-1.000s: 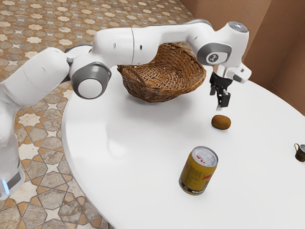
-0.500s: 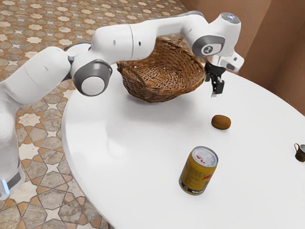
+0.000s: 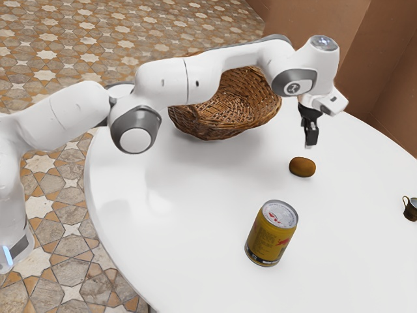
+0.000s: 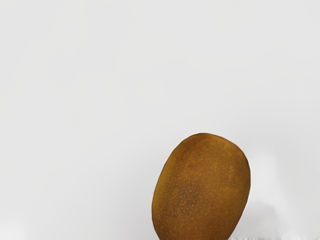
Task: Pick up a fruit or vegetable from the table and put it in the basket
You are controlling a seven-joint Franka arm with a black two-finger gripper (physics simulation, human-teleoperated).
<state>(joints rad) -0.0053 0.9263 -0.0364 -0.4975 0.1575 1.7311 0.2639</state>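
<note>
The gripper (image 3: 310,141) hangs above the tabletop, lower than half a second earlier and shifted toward the exterior view's right, nearer the kiwi (image 3: 302,167). Whether it is spread or closed cannot be told. The kiwi lies on its side on the table (image 3: 195,195), below the gripper and apart from it, where it lay before: a plump brown oval, rounded at the end that shows whole in the wrist view, its skin finely flecked with paler dots. White tabletop surrounds it, with a broad stretch reaching to the upright yellow can (image 3: 272,233) and another to the wicker basket (image 3: 215,132), whose wall rises in a curve, partly behind the arm (image 3: 195,81). Farther out, a small dark mug (image 3: 410,209) stands toward the exterior view's right. Beyond the basket, the table's rounded edge gives way to patterned floor tiles (image 3: 163,19).
</note>
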